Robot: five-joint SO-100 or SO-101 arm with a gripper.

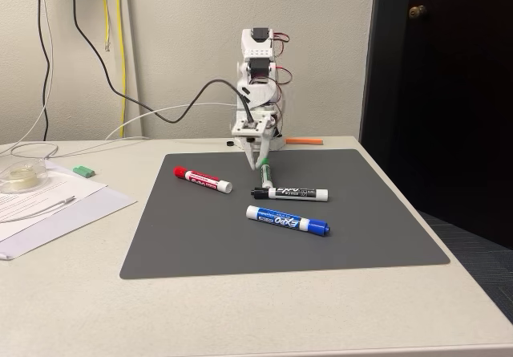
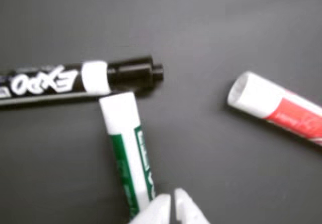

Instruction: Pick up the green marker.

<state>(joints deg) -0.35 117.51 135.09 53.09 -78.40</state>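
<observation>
The gripper [image 1: 258, 164] hangs low at the centre of the fixed view, its white fingers pointing down at the far end of the green marker [image 1: 264, 172]; in the wrist view the two fingertips [image 2: 173, 211] rise from the bottom edge with only a sliver of gap between them, nearly together and clamped on nothing, just right of the marker's barrel [image 2: 128, 153]. Whether a fingertip actually touches the barrel is hard to judge, since the wrist picture is soft. The green marker lies on the dark grey mat [image 1: 200, 237] just above the middle of the fixed view, running away from the camera, and its white near end meets the black Expo marker [image 1: 290, 193] close to that marker's cap. In the wrist view the black marker [image 2: 75, 80] crosses the left half of the frame with the green one's white end butted beneath it. Below the black marker in the fixed view, apart from it, lies the blue Expo marker [image 1: 288, 221]. The red marker [image 1: 202, 179] sits left of centre, well apart from the others, and its white end [image 2: 271, 105] shows at the wrist view's right edge. The mat rests on a pale table [image 1: 240, 317], with papers [image 1: 48, 200] at the left.
</observation>
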